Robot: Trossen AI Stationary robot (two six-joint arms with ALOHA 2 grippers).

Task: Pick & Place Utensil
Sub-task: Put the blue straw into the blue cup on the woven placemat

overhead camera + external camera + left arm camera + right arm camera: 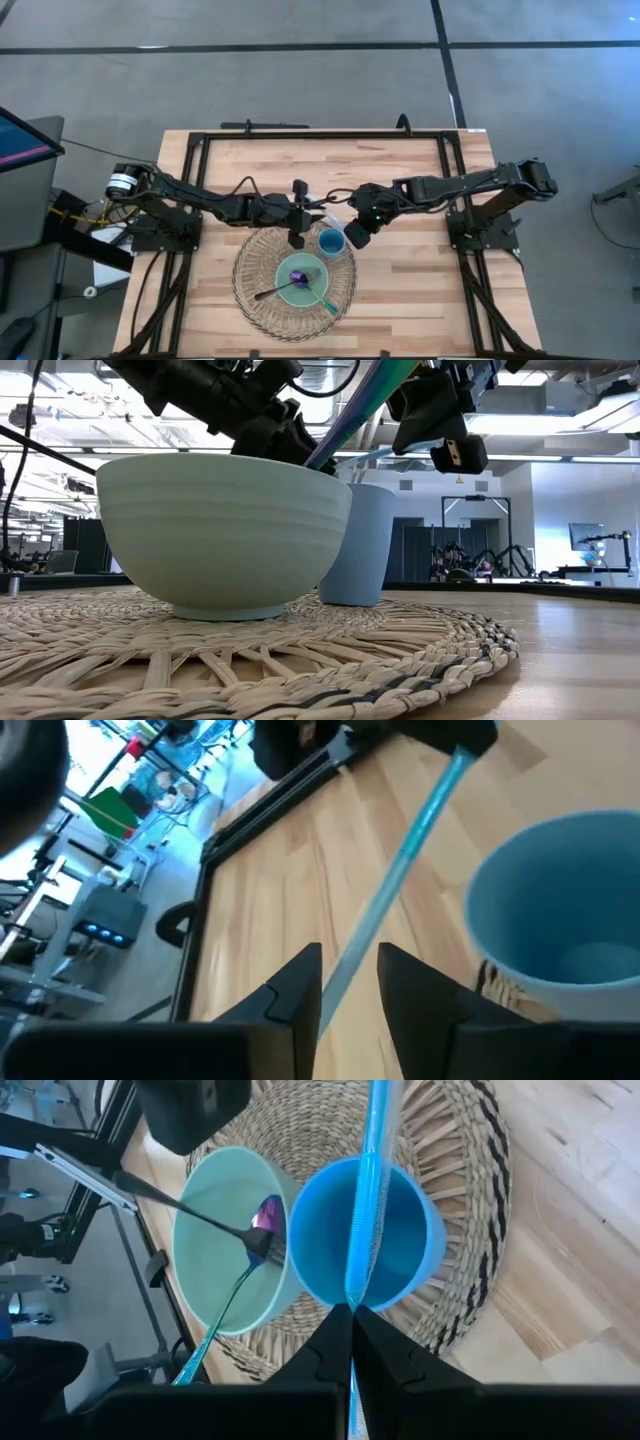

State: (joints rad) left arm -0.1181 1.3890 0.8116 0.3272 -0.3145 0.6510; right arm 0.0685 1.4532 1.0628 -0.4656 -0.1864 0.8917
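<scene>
Pinching a thin blue utensil point(375, 1180) between fully closed fingers, the right gripper point(350, 1312) hangs directly over the blue cup point(400, 1240), with the handle running across the cup's open mouth in the right wrist view.

The left gripper point(345, 955) sits just left of it, above the far edge of the woven placemat point(255, 300). Its two dark fingers point(295, 985) stand a narrow way apart, and the same blue handle passes through the gap between them. The handle looks slimmer than the gap, and the left fingers do not appear to clamp it.

From overhead, both arms reach in from opposite sides of the wooden table point(420, 290) and meet near its middle, the two grippers close together over the far side of the placemat.

The cup stands upright on the placemat, just beside and to the right of the pale green bowl point(281, 286). The level view across the table shows the two nearly touching at their sides.

Inside the bowl lie a dark-handled utensil point(170, 1198) and a teal-handled one point(225, 1320), crossing near a purple piece point(267, 1214) at the bowl's centre. Which of the two handles the purple piece belongs to cannot be told.
</scene>
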